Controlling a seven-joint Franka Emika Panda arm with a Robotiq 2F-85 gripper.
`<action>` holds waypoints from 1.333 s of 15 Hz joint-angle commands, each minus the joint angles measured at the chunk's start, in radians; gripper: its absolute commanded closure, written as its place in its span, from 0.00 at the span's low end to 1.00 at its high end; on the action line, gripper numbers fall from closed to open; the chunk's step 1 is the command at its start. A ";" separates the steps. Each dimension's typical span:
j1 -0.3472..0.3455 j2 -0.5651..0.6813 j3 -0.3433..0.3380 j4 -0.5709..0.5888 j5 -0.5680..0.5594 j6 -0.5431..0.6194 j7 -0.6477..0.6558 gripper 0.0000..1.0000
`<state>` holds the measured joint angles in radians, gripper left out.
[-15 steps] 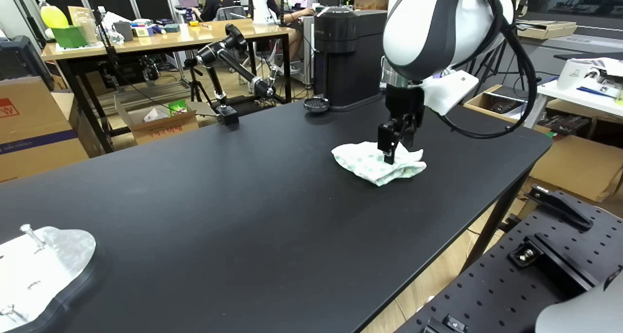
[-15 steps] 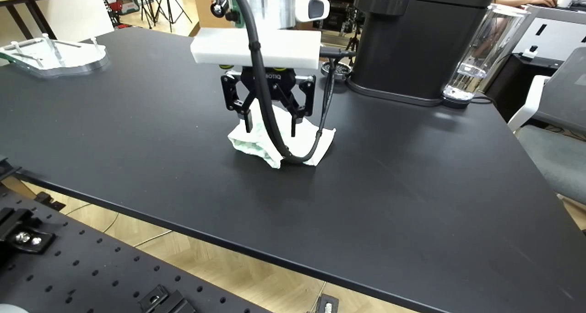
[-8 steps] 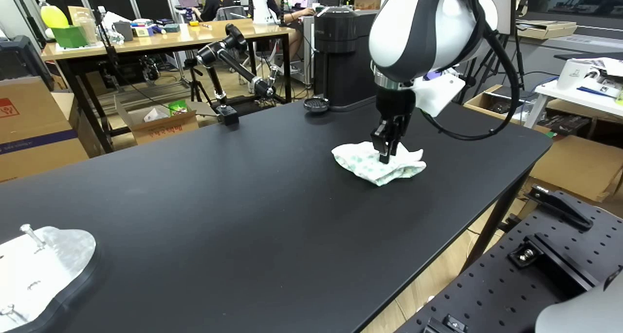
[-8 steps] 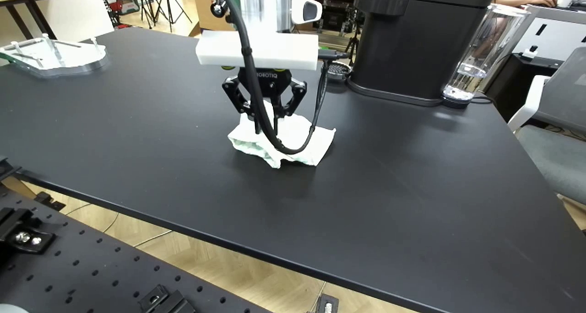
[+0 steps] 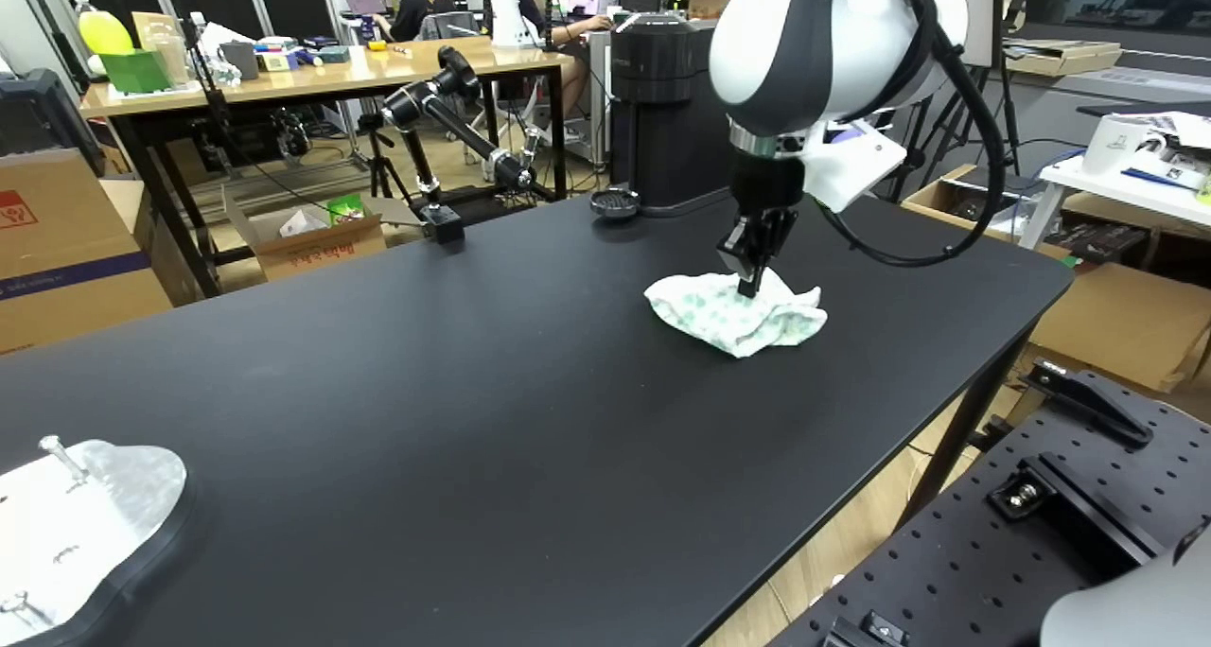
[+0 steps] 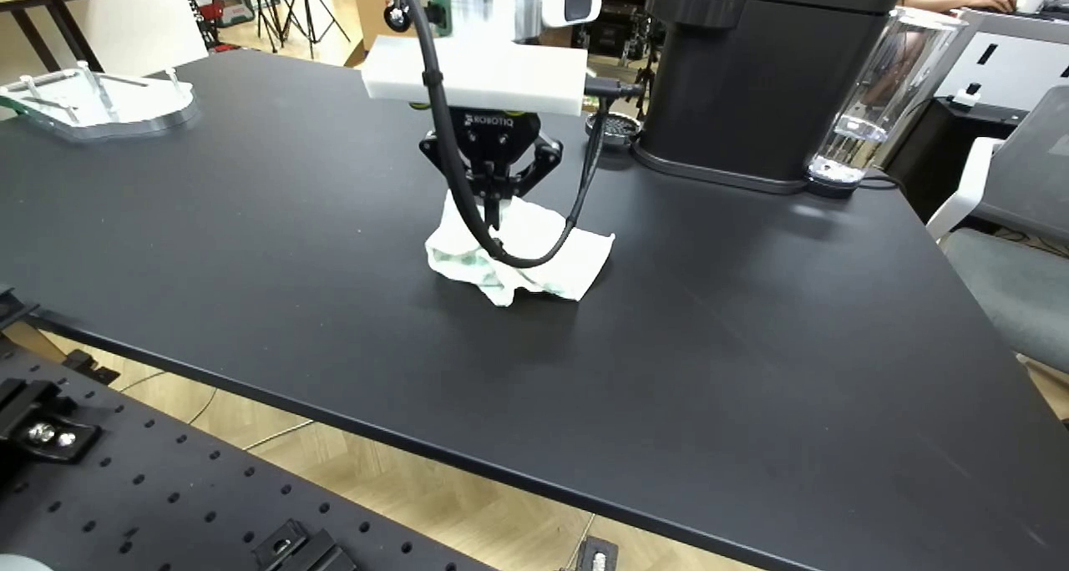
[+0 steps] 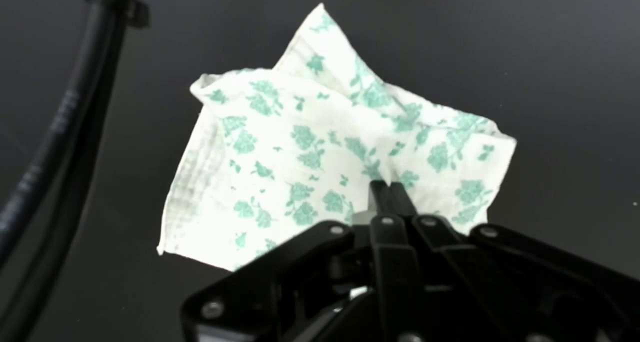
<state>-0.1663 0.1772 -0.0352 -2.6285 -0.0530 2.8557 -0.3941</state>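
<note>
In an exterior view, a black claw (image 5: 748,288) points down at a crumpled white cloth (image 5: 700,308) with pale green markings, which lies on a dark desk (image 5: 407,420). A second ago the claw stood spread over the cloth; now it is pressed together, and the cloth peaks up beneath it. This suggests a pinch that has taken hold of the fabric, though most of it rests on the desk. Behind stands a black appliance (image 5: 676,146), with a small round tray (image 5: 615,204) at its foot. At the left of this view, the edge cuts off a pegged metallic plate (image 5: 123,496).

In an exterior view where a black cable (image 6: 526,262) loops in front of the narrowed claw, one side of the cloth has drawn inward a little. Only here can a clear tank (image 6: 877,95) beside the appliance and a grey chair (image 6: 1027,162) be seen.

The wrist view shows what the others cannot: printed green flowers, folded layers, a corner pointing away, and the fingertips (image 7: 378,197) side by side with a small ruck of cloth gathered at them. How much fabric lies between them is hidden.
</note>
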 commanded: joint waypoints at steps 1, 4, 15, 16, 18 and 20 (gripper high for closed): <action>-0.002 -0.097 -0.004 -0.012 0.049 -0.036 0.046 1.00; 0.030 -0.184 -0.019 0.012 0.062 -0.147 0.175 1.00; 0.087 -0.400 0.065 0.317 -0.004 -0.569 0.661 1.00; 0.091 -0.396 0.076 0.362 -0.005 -0.602 0.683 1.00; 0.102 -0.378 0.097 0.464 -0.003 -0.672 0.723 1.00; 0.116 -0.355 0.121 0.571 -0.007 -0.744 0.764 1.00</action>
<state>-0.0708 -0.2316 0.0611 -2.2219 -0.0408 2.2219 0.2789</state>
